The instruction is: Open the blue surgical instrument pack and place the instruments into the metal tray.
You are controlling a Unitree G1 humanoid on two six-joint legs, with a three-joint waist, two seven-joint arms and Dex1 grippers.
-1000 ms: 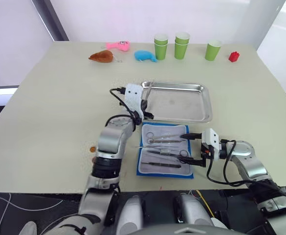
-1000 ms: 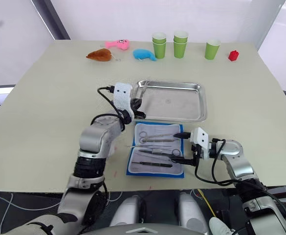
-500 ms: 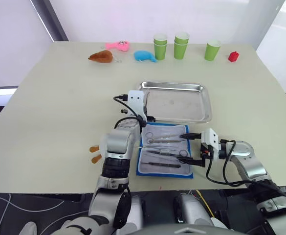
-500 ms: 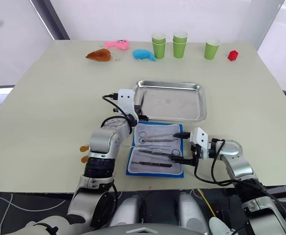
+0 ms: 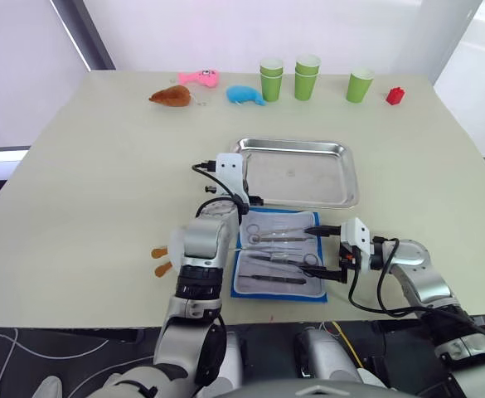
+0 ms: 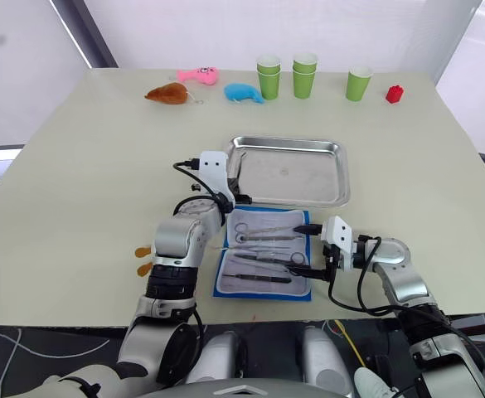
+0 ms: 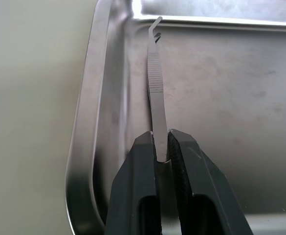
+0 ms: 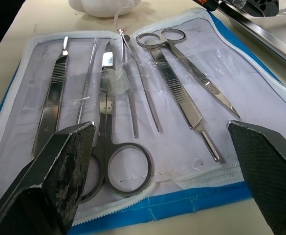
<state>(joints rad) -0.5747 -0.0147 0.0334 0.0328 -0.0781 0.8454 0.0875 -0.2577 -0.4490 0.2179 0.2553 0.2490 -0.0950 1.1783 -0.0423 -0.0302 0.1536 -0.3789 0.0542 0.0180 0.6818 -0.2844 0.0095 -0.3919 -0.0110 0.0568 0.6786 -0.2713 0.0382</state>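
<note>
The blue surgical instrument pack [image 5: 279, 264] lies open near the table's front edge, with its pale lining up. Several silvery instruments [image 8: 172, 83], scissors and forceps among them, lie in rows on it. The metal tray [image 5: 347, 176] sits just beyond the pack. My left gripper [image 7: 162, 147] is shut on a thin pair of tweezers [image 7: 155, 73], held over the tray's left end beside the rim [image 7: 84, 122]. In the head view that gripper [image 5: 250, 197] hangs at the tray's near left corner. My right gripper [image 5: 323, 250] stands open at the pack's right edge, its fingers [image 8: 59, 171] spread wide and holding nothing.
Along the far edge stand green cups [image 5: 307, 76], a red block [image 5: 395, 95], a blue plush toy [image 5: 246, 94], a pink toy [image 5: 199, 78] and a brown toy [image 5: 172, 96]. Two small orange bits [image 5: 159, 251] lie left of my left arm.
My left arm swung its elbow inward and lowered the tweezers a little, over the tray's near left end. It has held still for the last half second. The right gripper has not moved.
</note>
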